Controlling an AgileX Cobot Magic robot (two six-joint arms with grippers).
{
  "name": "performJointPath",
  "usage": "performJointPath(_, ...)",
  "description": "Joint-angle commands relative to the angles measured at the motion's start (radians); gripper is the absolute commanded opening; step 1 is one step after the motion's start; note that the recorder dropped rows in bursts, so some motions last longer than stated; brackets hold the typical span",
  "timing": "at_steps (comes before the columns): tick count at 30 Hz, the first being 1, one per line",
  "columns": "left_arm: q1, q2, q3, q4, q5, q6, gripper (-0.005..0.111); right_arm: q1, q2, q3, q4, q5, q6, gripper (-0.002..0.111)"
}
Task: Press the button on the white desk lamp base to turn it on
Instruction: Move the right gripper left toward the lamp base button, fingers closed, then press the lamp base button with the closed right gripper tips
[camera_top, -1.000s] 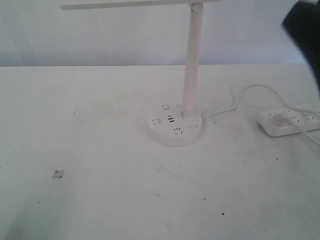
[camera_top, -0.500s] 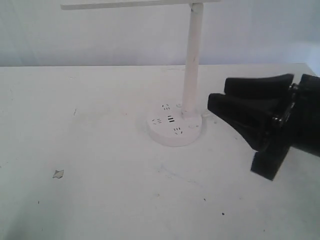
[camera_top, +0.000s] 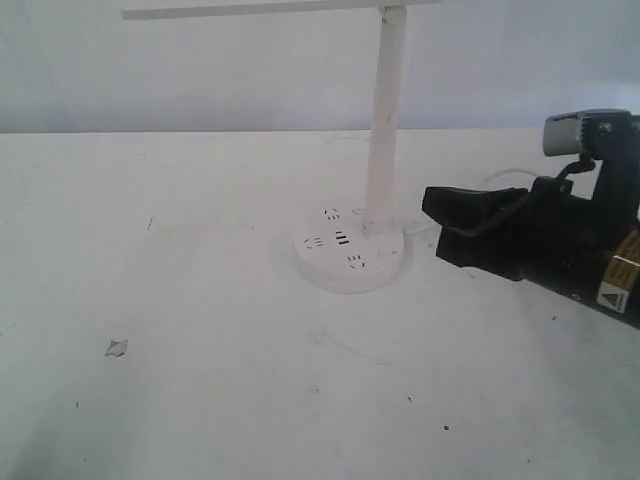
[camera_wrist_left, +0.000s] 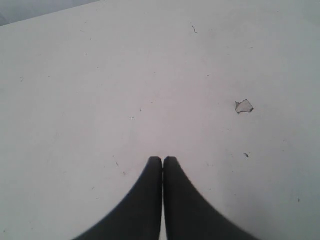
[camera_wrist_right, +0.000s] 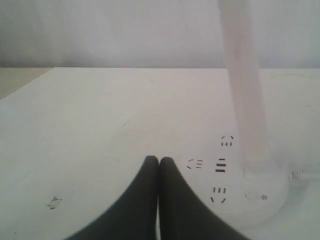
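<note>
White tabletop, white desk lamp base set near its middle, right gripper held just right of it, apart, jaws pressed together, left gripper likewise closed over bare tabletop.

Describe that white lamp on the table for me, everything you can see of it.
The white desk lamp base is a round, plastic-looking disc lying flat on the white table. Its top has dark socket slots, USB ports and a small button. A slim white stem rises upright to a flat horizontal head. A white cable leaves its side. The right claw, shut, hangs beside it, not touching.
</note>
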Motion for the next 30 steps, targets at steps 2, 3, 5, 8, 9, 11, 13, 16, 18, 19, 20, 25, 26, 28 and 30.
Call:
performJointPath(2,-0.009,-0.004,0.003,-0.006,-0.003,-0.001,0.000,0.002,0.132,-0.033,0.072,-0.004,-0.034,0.000)
performJointPath(3,-0.009,-0.004,0.003,-0.006,-0.003,-0.001,0.000,0.002,0.157,-0.041,0.069,0.001,-0.034,0.000)
performJointPath(5,-0.009,-0.004,0.003,-0.006,-0.003,-0.001,0.000,0.002,0.207,-0.055,0.069,0.011,-0.034,0.000)
performJointPath(8,-0.009,-0.004,0.003,-0.006,-0.003,-0.001,0.000,0.002,0.286,-0.088,0.051,0.019,-0.035,0.000)
performJointPath(9,-0.009,-0.004,0.003,-0.006,-0.003,-0.001,0.000,0.005,0.307,-0.098,0.036,0.024,-0.035,0.000)
performJointPath(11,-0.009,-0.004,0.003,-0.006,-0.003,-0.001,0.000,0.023,0.356,-0.130,0.014,0.062,-0.035,0.000)
performJointPath(13,-0.009,-0.004,0.003,-0.006,-0.003,-0.001,0.000,0.049,0.397,-0.171,-0.002,0.120,-0.035,0.000)
performJointPath(16,-0.009,-0.004,0.003,-0.006,-0.003,-0.001,0.000,0.086,0.456,-0.236,-0.023,0.205,-0.037,0.000)
performJointPath(18,-0.009,-0.004,0.003,-0.006,-0.003,-0.001,0.000,0.099,0.485,-0.278,-0.023,0.234,-0.041,0.000)
performJointPath(19,-0.009,-0.004,0.003,-0.006,-0.003,-0.001,0.000,0.100,0.499,-0.302,-0.019,0.239,-0.041,0.000)
performJointPath(20,-0.009,-0.004,0.003,-0.006,-0.003,-0.001,0.000,0.100,0.513,-0.325,-0.019,0.239,-0.041,0.000)
performJointPath(25,-0.009,-0.004,0.003,-0.006,-0.003,-0.001,0.000,0.100,0.563,-0.428,-0.015,0.366,-0.018,0.000)
performJointPath(26,-0.009,-0.004,0.003,-0.006,-0.003,-0.001,0.000,0.100,0.572,-0.442,-0.015,0.408,-0.016,0.000)
performJointPath(28,-0.009,-0.004,0.003,-0.006,-0.003,-0.001,0.000,0.100,0.585,-0.467,-0.015,0.471,-0.016,0.000)
performJointPath(30,-0.009,-0.004,0.003,-0.006,-0.003,-0.001,0.000,0.100,0.597,-0.476,-0.015,0.467,-0.016,0.000)
